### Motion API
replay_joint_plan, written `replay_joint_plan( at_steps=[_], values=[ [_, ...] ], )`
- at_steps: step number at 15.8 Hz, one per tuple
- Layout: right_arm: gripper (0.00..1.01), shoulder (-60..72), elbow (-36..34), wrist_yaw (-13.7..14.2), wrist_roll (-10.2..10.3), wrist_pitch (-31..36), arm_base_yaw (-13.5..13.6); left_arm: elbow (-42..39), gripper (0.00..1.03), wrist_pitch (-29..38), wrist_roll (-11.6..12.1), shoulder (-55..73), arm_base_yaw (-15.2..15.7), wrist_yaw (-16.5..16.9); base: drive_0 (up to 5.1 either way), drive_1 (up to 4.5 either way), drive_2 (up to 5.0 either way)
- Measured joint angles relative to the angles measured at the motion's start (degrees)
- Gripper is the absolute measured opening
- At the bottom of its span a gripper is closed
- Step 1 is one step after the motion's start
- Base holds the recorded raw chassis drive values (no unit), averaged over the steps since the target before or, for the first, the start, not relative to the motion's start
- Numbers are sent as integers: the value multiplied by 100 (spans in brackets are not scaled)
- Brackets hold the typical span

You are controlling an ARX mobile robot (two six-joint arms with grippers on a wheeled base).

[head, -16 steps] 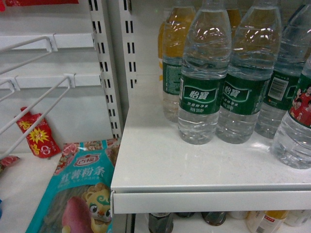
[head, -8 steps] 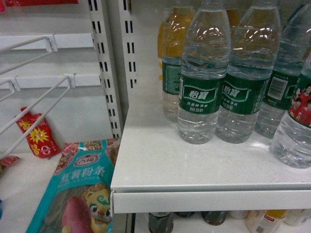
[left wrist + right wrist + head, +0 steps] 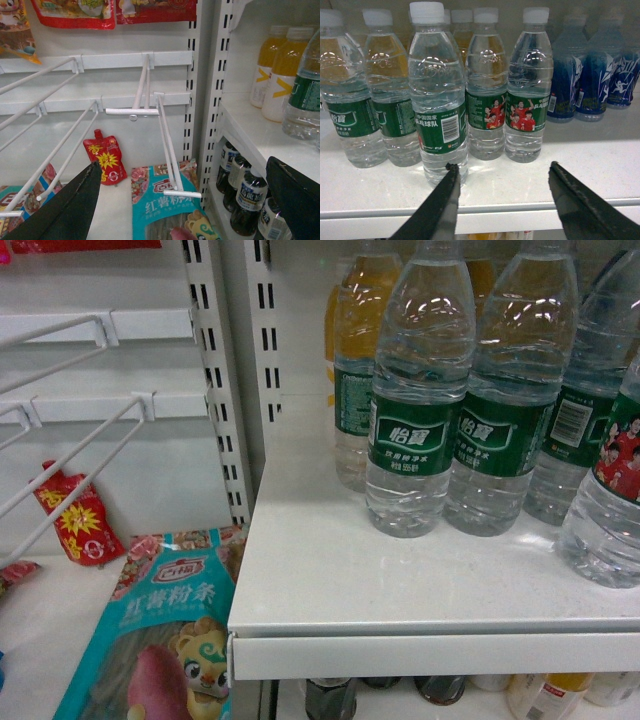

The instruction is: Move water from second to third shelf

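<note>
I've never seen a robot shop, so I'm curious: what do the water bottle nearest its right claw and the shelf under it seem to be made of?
The water bottle looks like thin clear plastic: you see through it, with glossy highlights and moulded ribs. Its green label looks like printed film. The shelf looks like white painted metal, though that is a guess.

- I see even, bright, cool light in all three views, and shadows are faint.
- White glare streaks sit on the shoulders of the water bottles [image 3: 420, 390], and the shelf [image 3: 400, 580] has a soft sheen.
- The head view looks soft and grainy to me.
- My wrist views show the black jaws as blurred, dark shapes at the bottom edge.
</note>
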Motion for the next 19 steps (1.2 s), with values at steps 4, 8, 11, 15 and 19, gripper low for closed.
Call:
replay_joint_plan(
  at_steps=[4,8,11,15,19],
  values=[
    [99,0,0,0,0,0,0,0,98,0,0,0,0,0,0,0,0],
    [98,0,0,0,2,0,0,0,98,0,0,0,0,0,0,0,0],
    [98,0,0,0,2,0,0,0,98,0,0,0,0,0,0,0,0],
    [98,0,0,0,2,9,0,0,98,15,0,0,0,0,0,0,0],
    [98,0,0,2,2,11,0,0,98,17,0,0,0,0,0,0,0]
  ],
)
